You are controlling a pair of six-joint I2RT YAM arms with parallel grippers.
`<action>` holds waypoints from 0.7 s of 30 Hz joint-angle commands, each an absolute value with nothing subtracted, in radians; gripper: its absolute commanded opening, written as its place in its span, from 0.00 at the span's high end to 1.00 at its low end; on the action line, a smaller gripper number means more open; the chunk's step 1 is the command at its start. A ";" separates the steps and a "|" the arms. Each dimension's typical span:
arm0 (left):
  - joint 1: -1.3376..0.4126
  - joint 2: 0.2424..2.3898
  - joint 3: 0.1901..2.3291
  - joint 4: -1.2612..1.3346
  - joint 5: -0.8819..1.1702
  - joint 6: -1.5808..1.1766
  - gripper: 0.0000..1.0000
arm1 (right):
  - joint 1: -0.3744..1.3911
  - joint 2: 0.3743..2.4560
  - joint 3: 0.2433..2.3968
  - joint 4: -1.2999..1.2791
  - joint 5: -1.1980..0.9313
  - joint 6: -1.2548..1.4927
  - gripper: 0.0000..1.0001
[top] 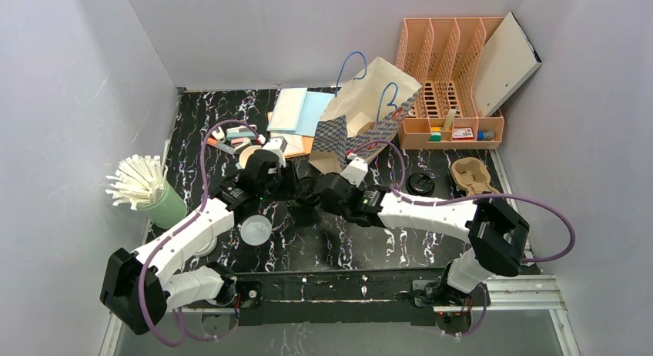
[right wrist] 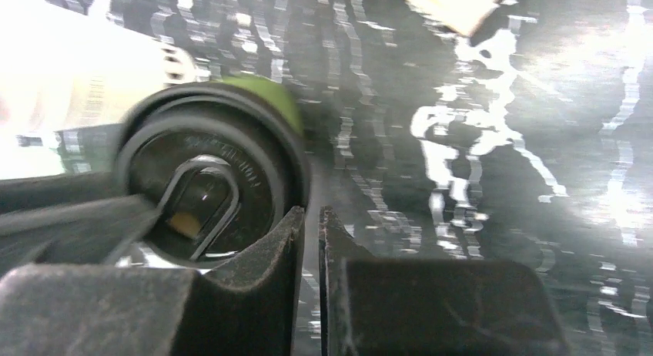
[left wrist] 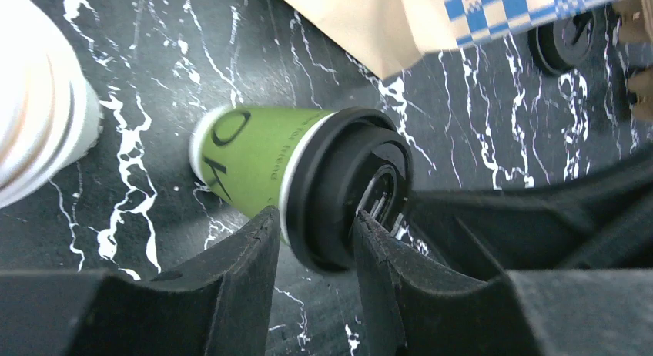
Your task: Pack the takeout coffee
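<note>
Left wrist: my left pincer stands part open, its jaws at the black lid of the takeout coffee. The lime-green cup is upright over the marble table, base pointing away from me. I cannot tell whether it rests on the surface. A stack of pale cups is at left and the paper bag is above.

Right wrist (blurred): my right pincer is closed to a thin slit with nothing between the jaws. One finger sits just beside the lid's rim. Contact cannot be judged.

Top: both pincers meet mid-table in front of the bag's open mouth. The cup is hidden beneath them. The straw holder is far left and the pink organiser is at the back right.
</note>
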State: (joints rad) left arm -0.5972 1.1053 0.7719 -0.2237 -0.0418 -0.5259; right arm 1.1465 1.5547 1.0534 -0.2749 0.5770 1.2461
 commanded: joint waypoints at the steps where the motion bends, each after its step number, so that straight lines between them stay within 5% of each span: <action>1: -0.614 1.123 0.816 -0.336 0.030 -0.499 0.61 | 1.122 1.554 0.993 -0.422 0.542 1.123 0.78; 14: -0.612 1.141 0.816 -0.311 0.043 -0.457 0.58 | 1.051 1.404 0.975 -0.327 0.398 0.855 0.69; 16: -0.612 1.134 0.815 -0.296 0.051 -0.444 0.52 | 1.023 1.345 0.922 -0.286 0.346 0.807 0.56; 20: -0.612 1.137 0.818 -0.249 0.057 -0.438 0.40 | 0.971 1.226 0.801 -0.190 0.254 0.747 0.05; 21: -0.612 1.142 0.813 -0.225 0.061 -0.445 0.40 | 0.960 1.201 0.772 -0.158 0.222 0.723 0.02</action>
State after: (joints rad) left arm -0.6128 1.1545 0.7921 -0.2848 0.0368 -0.4614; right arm 0.9977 1.2922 0.8585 -0.2699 0.3347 0.8375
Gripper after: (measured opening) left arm 0.583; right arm 0.895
